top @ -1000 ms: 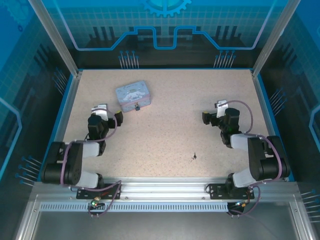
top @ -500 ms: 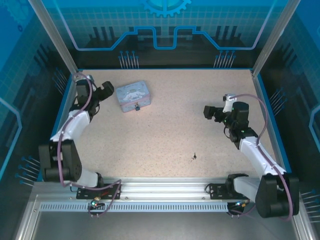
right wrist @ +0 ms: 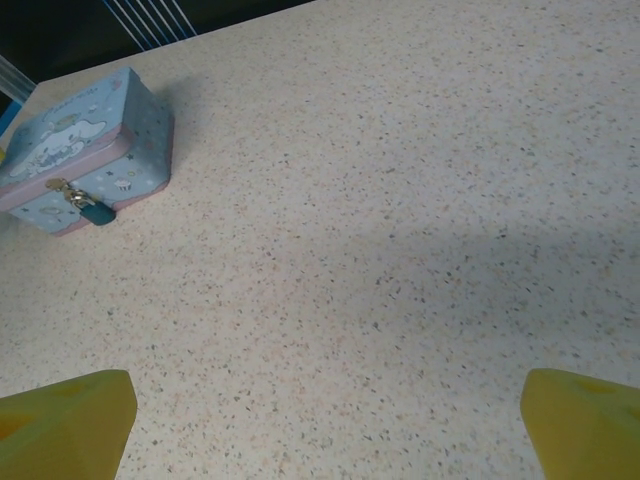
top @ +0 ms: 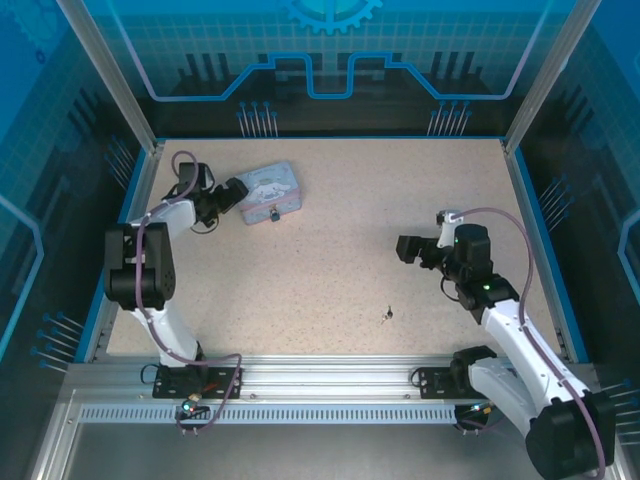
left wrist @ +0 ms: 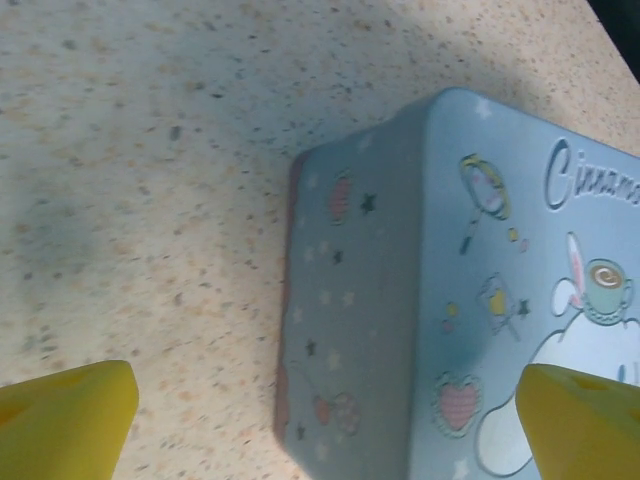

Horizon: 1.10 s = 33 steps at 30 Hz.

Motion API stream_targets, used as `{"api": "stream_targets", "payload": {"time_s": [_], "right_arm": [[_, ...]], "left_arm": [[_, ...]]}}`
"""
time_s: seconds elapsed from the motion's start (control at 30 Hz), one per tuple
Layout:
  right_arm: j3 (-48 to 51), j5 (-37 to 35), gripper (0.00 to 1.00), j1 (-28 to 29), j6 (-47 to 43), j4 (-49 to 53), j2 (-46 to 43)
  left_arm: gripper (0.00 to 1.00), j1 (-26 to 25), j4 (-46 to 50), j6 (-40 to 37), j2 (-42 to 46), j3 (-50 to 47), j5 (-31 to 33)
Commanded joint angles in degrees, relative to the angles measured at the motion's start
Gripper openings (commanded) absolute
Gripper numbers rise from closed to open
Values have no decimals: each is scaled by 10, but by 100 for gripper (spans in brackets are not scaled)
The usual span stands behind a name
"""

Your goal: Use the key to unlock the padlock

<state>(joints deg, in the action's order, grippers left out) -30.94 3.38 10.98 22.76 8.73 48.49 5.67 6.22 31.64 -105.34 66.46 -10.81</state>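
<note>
"Tagging left first. Where's the left gripper (top: pixel 235 192)?"

"At the far-left end of the tin box (top: pixel 268 190). Fingers are spread wide, one to each side of the tin's short end in its wrist view, nothing clamped. My read: it's placed there to brace the box so the padlock (top: pixel 274 214) doesn't skid when worked."

"Right gripper (top: pixel 408 248)?"

"Hanging over bare table (top: pixel 330 270), well apart from the tin. Jaws wide, empty. Its camera catches the tin and lock far off at upper left. I judge it's the one due to fetch the key (top: pixel 386 315)."

"Padlock position?"

"Hangs off the hasp (right wrist: pixel 72 195) on the tin's front face, teal body down at table level. Not yet unlocked, by my read."

"Key?"

"Dark speck lying flat on the table toward the near edge. Probably the key, but it's too small to be sure. It's nearer the right arm and well apart from the padlock, so that arm suits the pickup."

"Counts?"

"One padlock, one key, one tin box, two grippers. Key pickup not yet done."
</note>
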Motion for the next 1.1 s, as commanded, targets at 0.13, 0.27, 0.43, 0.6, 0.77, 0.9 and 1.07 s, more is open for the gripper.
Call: {"api": "stream_targets", "payload": {"time_s": [0.13,0.27,0.43,0.6,0.77,0.9,1.07], "right_arm": [[6,-24,100,7,8,45,-28],[3,-27,100,7,9,52,-31],[1,-32,100,6,12,58,-33],[1,-38,100,6,16,59,-35],[2,-42,100,7,19,60,-32],[2,-42,100,6,23,59,-27],[2,-41,100,7,27,57,-17]], "left_arm": [[84,-17,29,-11,-61,75,-27],[77,-22,42,-18,-80,93,-21],[70,-37,58,-30,-91,104,-18],[69,-64,62,-35,-89,91,-8],[68,-104,51,-29,-86,69,5],[67,-135,41,-10,-82,54,7],[67,-189,24,20,-67,25,16]]}}
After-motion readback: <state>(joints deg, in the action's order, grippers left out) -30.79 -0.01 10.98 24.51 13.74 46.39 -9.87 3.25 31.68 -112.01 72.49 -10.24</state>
